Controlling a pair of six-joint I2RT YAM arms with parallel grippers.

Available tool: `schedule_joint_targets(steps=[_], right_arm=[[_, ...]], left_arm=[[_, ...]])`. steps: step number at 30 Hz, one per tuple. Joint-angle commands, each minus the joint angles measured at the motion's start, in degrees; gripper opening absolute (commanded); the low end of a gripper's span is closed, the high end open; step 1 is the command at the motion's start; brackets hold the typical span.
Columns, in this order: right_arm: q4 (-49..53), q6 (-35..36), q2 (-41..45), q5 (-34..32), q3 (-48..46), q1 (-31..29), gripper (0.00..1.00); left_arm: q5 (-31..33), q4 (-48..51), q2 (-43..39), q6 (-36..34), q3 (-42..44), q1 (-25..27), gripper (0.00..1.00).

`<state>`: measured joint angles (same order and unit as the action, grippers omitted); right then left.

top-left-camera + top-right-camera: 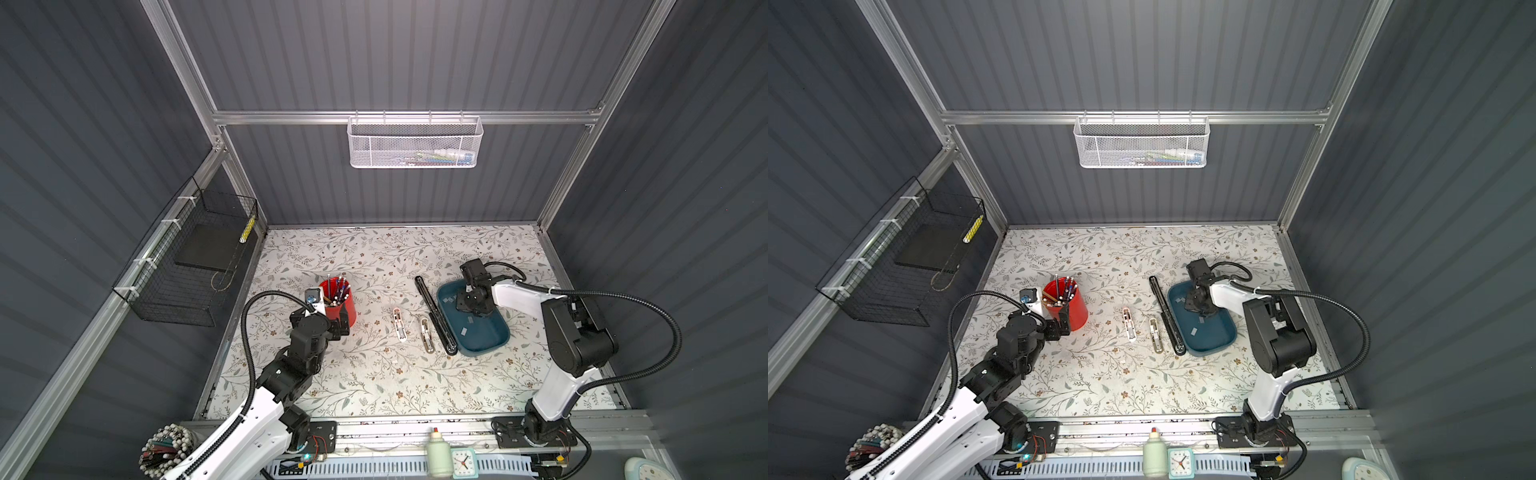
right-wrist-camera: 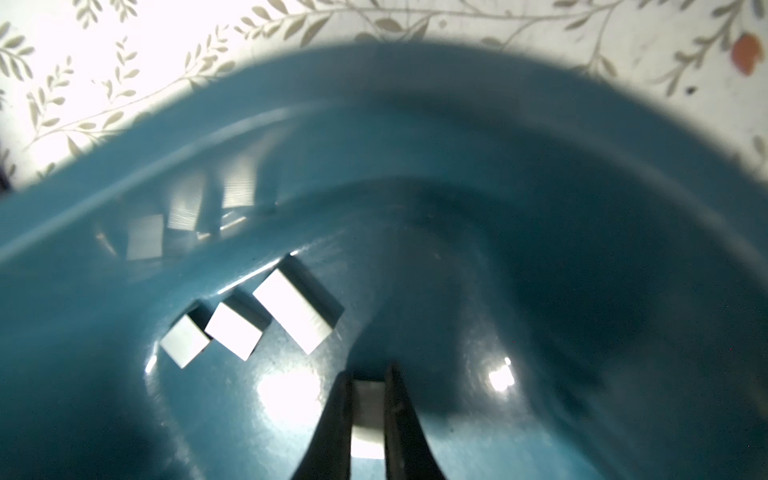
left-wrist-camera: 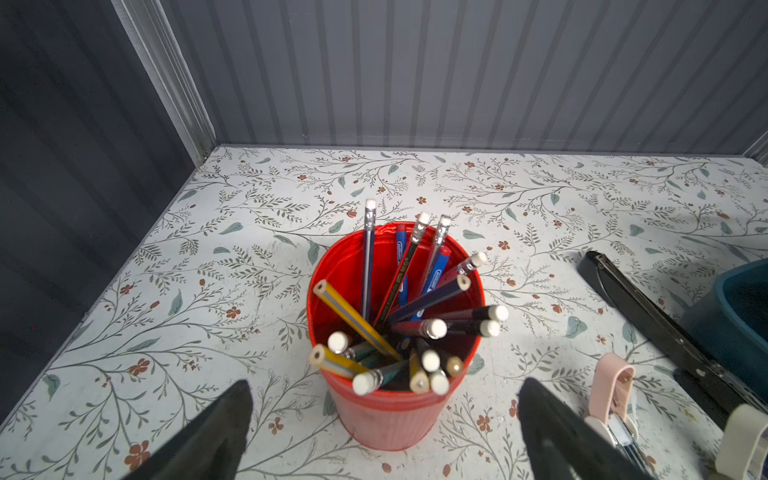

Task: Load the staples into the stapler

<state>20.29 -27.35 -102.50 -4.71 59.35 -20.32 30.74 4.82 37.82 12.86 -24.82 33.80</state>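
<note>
You see the whole table (image 1: 374,386) from above in both top views; left wrist faces the cup (image 3: 386,415), right wrist looks closely into the tray (image 2: 540,187).

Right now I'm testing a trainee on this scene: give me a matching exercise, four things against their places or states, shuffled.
1 pencils
2 stapler
3 left tool
4 right tool

A shut on a staple strip, inside the tray
B in the red cup
C open, at the cup
D on the table, beside the tray

Pairs: 1-B; 2-D; 3-C; 4-A
</note>
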Motion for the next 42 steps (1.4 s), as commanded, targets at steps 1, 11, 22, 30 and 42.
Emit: schedule_joint_targets(steps=[1, 11, 22, 30, 42], right_arm=[[1.6, 0.9, -0.9, 0.1, 0.7, -0.8, 0.13], [3.8, 2.0, 10.6, -3.8, -1.6, -2.0, 0.12], [4.5, 2.6, 27.6, -4.2, -7.6, -5.0, 0.11], [4.7, 4.1, 36.3, -8.2, -10.5, -13.4, 0.11], [-3.6, 0.1, 35.3, -9.5, -13.9, -22.8, 0.09]], left_arm=[[2.5, 3.0, 0.0, 2.0, -2.0, 0.1, 1.0], [4.7, 15.7, -0.1, 11.0, -6.5, 0.1, 1.0], [-11.3, 28.9, 3.3, 21.0, -8.0, 0.1, 1.0], [-16.7, 20.7, -9.4, 23.1, 2.7, 0.1, 1.0], [-23.8, 14.5, -5.1, 22.7, 5.7, 0.1, 1.0]])
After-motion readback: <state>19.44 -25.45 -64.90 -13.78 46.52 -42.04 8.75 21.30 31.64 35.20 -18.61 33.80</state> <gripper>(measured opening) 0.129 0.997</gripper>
